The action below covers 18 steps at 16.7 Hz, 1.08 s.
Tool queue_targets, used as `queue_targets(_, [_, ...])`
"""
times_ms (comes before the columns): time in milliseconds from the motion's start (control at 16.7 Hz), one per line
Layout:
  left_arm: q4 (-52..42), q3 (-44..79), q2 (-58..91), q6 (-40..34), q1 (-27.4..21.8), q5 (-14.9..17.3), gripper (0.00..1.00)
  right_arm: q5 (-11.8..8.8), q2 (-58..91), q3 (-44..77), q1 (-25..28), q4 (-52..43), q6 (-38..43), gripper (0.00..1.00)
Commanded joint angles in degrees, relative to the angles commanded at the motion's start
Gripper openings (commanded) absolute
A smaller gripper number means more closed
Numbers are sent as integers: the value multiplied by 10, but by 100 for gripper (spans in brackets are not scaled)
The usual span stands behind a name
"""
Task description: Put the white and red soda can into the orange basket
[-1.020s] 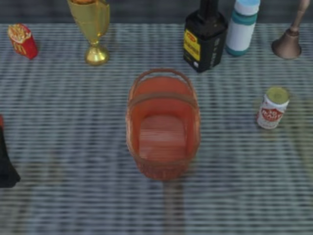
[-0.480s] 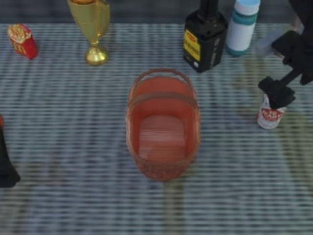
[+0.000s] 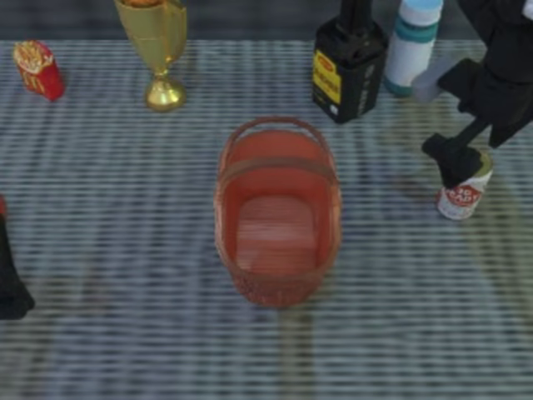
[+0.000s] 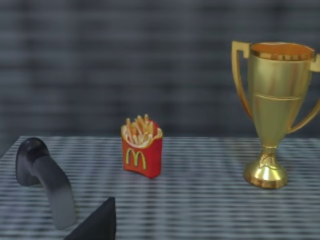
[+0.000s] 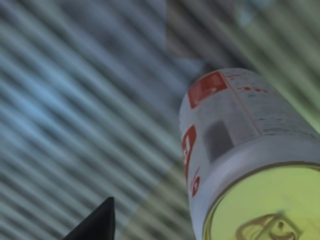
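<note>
The white and red soda can stands upright at the right side of the top view, about level with the middle of the frame, its long axis vertical and its pale yellowish top end facing up toward the camera. Its body is white with a red logo band whose lettering is too blurred to read; in the right wrist view the can fills the lower right, showing a red square patch, a small grey barcode block, fine lines of unreadable print, and a yellow-green end with a pull tab. The right gripper hangs over the can's upper left edge in the top view, its dark body hiding part of the top end; whether its fingers are spread or closed I cannot tell, and it may be just above the can rather than touching it. The orange basket sits in the centre of the top view, well apart from the can, with its arched handle crossing its upper half. Along the top edge stand a red fries carton marked with a yellow M, a gold trophy cup, a dark bottle with a yellow label, and a white bottle with teal bands. The left gripper rests at the left edge of the top view; its finger state is unclear.
</note>
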Motion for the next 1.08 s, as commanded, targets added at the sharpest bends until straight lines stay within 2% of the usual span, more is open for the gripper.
queue_targets(240, [0, 0, 0, 0, 0, 0, 100, 0, 1, -10, -2, 11, -1, 100])
queue_targets(600, [0, 0, 0, 0, 0, 0, 100, 0, 24, -72, 1, 96, 1, 100])
queue_targets(840, [0, 0, 0, 0, 0, 0, 100, 0, 25, -74, 1, 99, 1, 100])
queue_targets(1080, [0, 0, 0, 0, 0, 0, 100, 0, 25, -74, 1, 99, 1, 70])
